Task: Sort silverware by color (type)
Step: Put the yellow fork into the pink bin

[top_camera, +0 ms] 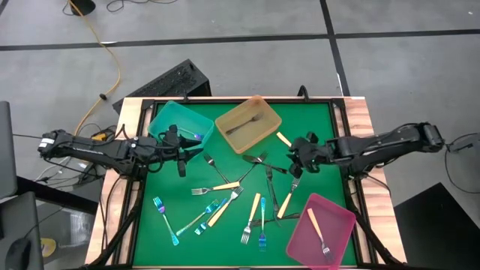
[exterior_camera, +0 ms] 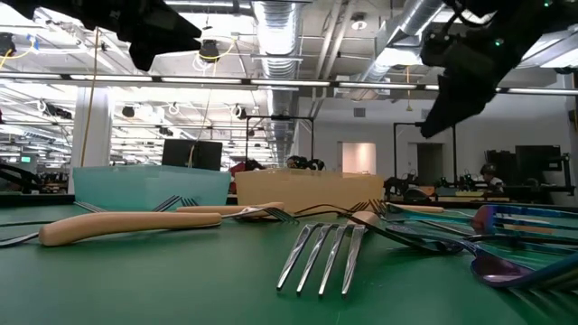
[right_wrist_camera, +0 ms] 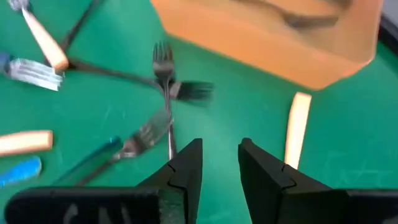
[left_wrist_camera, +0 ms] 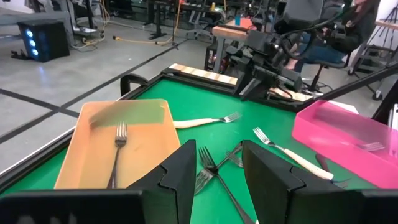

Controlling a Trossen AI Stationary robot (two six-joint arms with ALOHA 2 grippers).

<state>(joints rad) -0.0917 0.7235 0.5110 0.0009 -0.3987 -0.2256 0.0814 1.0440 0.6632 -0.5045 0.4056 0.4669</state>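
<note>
While both tools stand released with nothing between their fingers, the right tool point(top_camera: 295, 159) hovers right of centre beside the amber tray point(top_camera: 264, 132) and the left tool point(top_camera: 180, 154) by the teal tray point(top_camera: 160, 121); silverware point(top_camera: 225, 204) lies scattered over the green bench point(top_camera: 315, 120), one fork in the pink tray point(top_camera: 337, 212) at lower right

The desk point(top_camera: 315, 127) wears matt green cloth inside pale wood edging. The amber tray point(left_wrist_camera: 149, 134), pink tray point(left_wrist_camera: 339, 134) and teal tray point(top_camera: 169, 120) look like translucent plastic. A fork point(exterior_camera: 325, 253) shines as polished metal; both claws are matt black.
</note>
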